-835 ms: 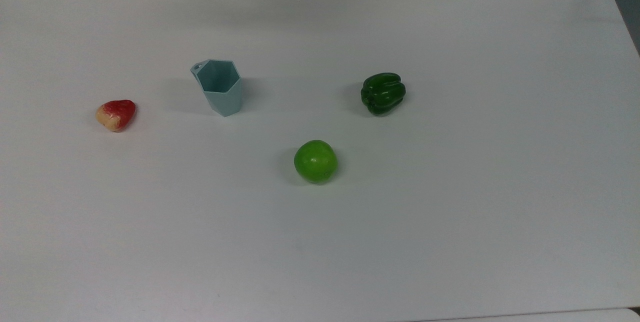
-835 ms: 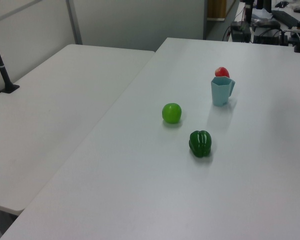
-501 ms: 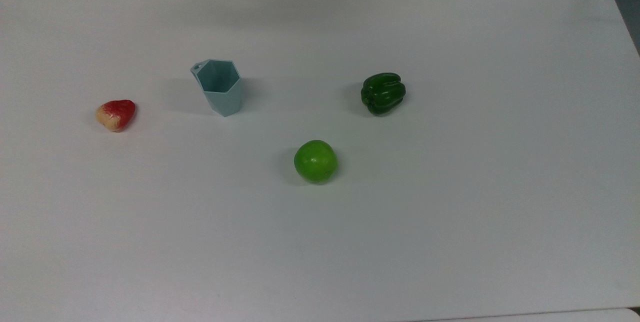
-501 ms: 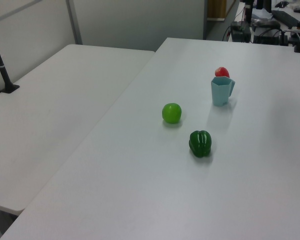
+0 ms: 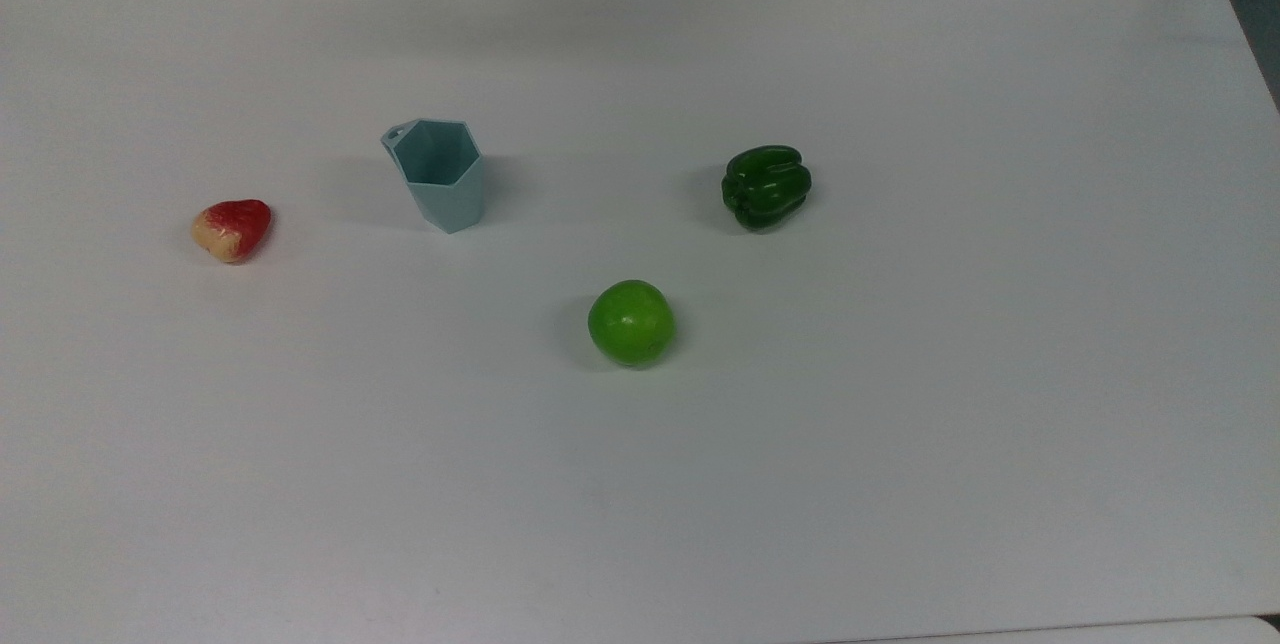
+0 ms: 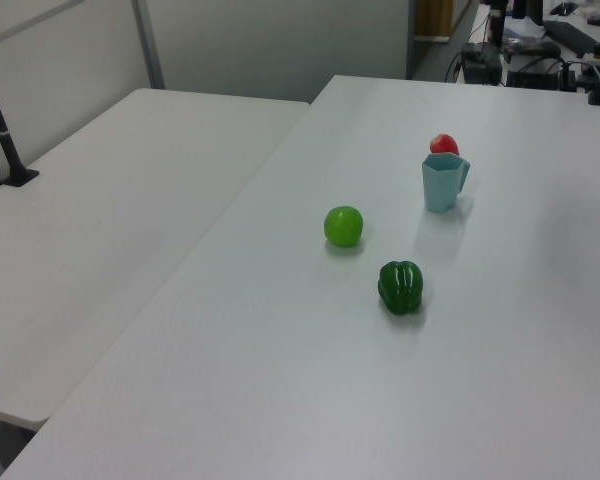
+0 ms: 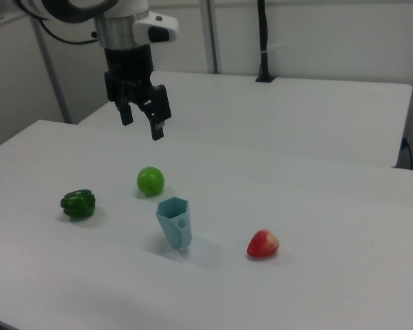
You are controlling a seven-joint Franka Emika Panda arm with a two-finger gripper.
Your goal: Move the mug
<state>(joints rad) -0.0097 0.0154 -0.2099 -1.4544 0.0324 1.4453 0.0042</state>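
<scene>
High above the table (image 7: pixel 316 206) in the right view, the hand (image 7: pixel 140 122) hangs spread, empty. The mug (image 7: pixel 175 223) stands upright at its 5 o'clock; approach pending, descent over the rim likely next.

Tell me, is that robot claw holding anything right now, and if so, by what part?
Nothing is held. The gripper hangs open and empty in the air, above the table, apart from the mug standing upright below.
</scene>
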